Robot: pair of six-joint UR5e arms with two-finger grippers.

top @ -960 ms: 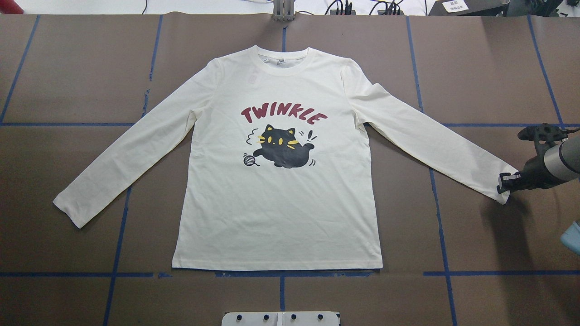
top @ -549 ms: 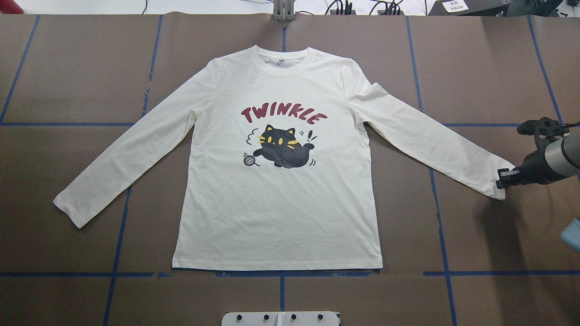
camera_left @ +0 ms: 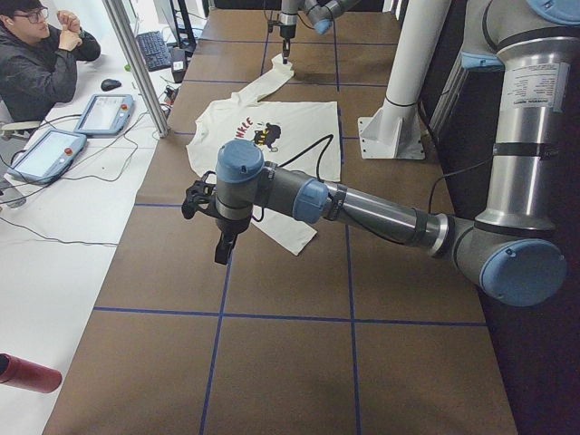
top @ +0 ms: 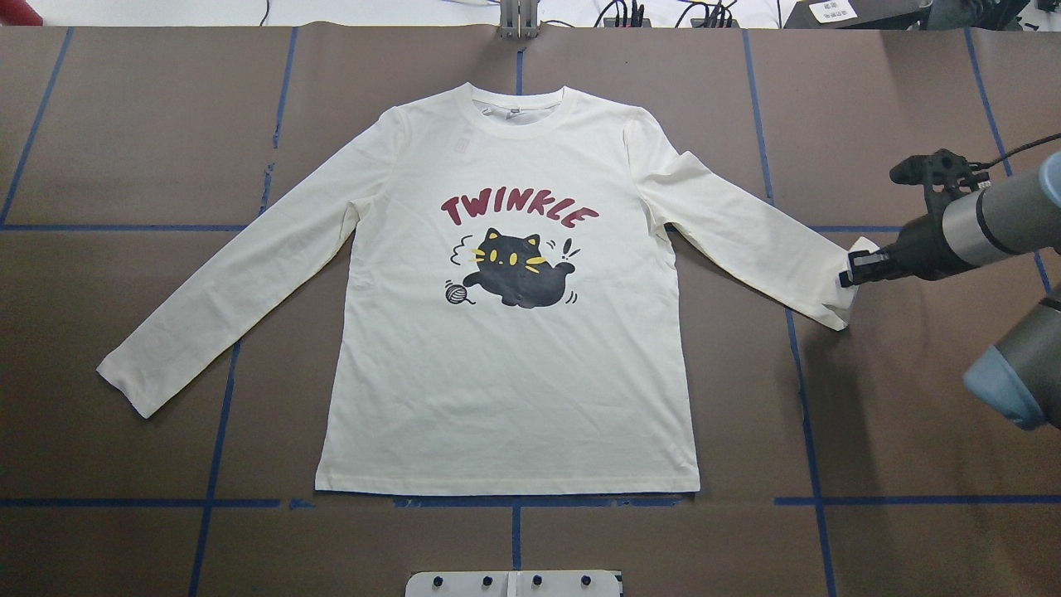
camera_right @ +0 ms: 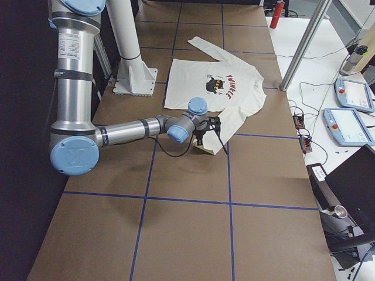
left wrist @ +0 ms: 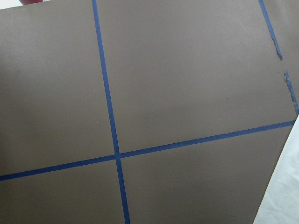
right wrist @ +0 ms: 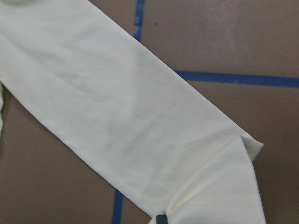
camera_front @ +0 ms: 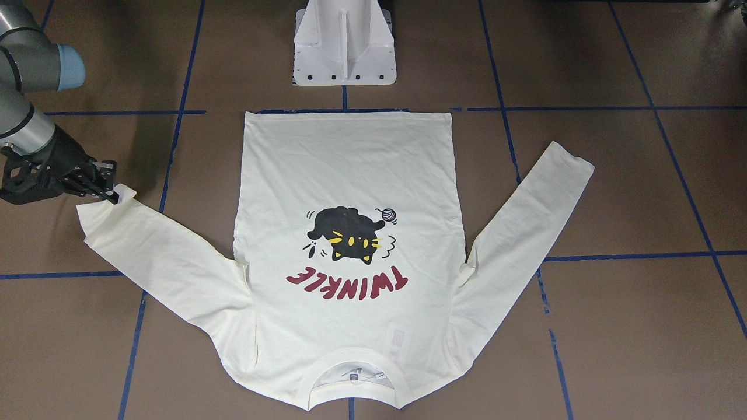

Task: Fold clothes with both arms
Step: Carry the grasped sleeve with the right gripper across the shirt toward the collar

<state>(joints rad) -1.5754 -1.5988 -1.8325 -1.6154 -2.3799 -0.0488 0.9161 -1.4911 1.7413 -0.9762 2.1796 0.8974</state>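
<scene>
Front-facing view: a cream long-sleeved T-shirt (camera_front: pixel 344 169) with a black cat print and red TWINKLE lettering lies face up on the brown table (camera_front: pixel 613 192). A white pedestal base (camera_front: pixel 344 49) stands just beyond the T-shirt's hem. The black right gripper (camera_front: pixel 114 193) pinches one sleeve cuff.

Overhead view: that cuff (top: pixel 841 311) is lifted and doubled back toward the T-shirt's body.

Left-side view: the black left gripper (camera_left: pixel 222 252) hangs over bare table beside the T-shirt's other sleeve. Whether its fingers are spread or pressed together, I cannot tell.

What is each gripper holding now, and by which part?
The right gripper holds the T-shirt by the cuff of one sleeve, lifted and turned back. The left gripper hangs over bare table, with nothing seen in it.
</scene>
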